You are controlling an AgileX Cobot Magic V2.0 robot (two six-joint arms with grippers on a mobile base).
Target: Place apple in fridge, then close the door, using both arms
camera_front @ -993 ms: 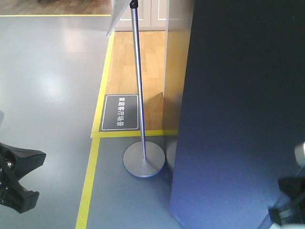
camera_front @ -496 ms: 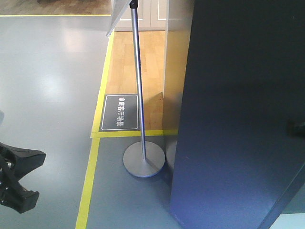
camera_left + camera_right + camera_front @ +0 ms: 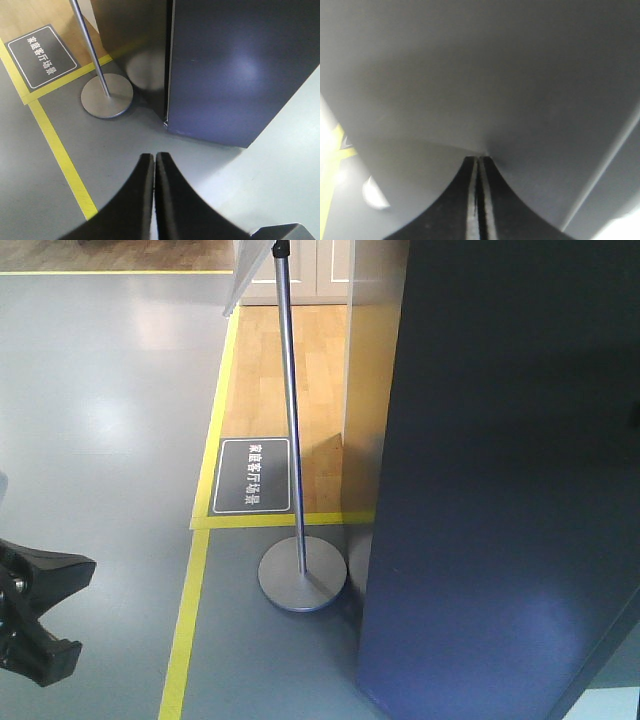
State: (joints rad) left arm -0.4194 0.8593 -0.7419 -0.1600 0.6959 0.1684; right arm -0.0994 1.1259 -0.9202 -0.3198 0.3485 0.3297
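Your view from the front shows the dark fridge [image 3: 500,490] filling the right side, standing on a grey floor [image 3: 100,420]. The door [image 3: 235,70] appears as a dark panel beside the fridge body; you cannot tell whether it is fully shut. No apple is in sight. Your left gripper [image 3: 154,161] hangs over the floor with its jaws pressed together, holding nothing. Your right gripper [image 3: 478,165] is likewise closed and empty, right up against a grey surface. A metal pole stand [image 3: 300,575] stands just left of the fridge.
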